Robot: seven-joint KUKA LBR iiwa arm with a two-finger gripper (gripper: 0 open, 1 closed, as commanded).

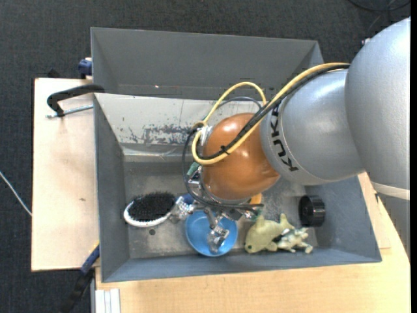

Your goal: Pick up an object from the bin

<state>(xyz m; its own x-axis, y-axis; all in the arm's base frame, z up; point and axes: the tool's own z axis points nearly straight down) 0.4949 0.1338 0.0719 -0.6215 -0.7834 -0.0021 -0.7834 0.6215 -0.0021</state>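
Arm (326,129) overhead | gripper (218,233) over 1 blue disc (197,237) (open or closed: cannot tell) | disc's left: 1 brush (148,210) | disc's right: 1 toy (264,237), 1 black knob (312,210)

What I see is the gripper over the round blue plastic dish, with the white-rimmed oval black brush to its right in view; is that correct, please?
Not quite: the camera view shows the black brush left of the blue dish; the gripper is indeed over it.
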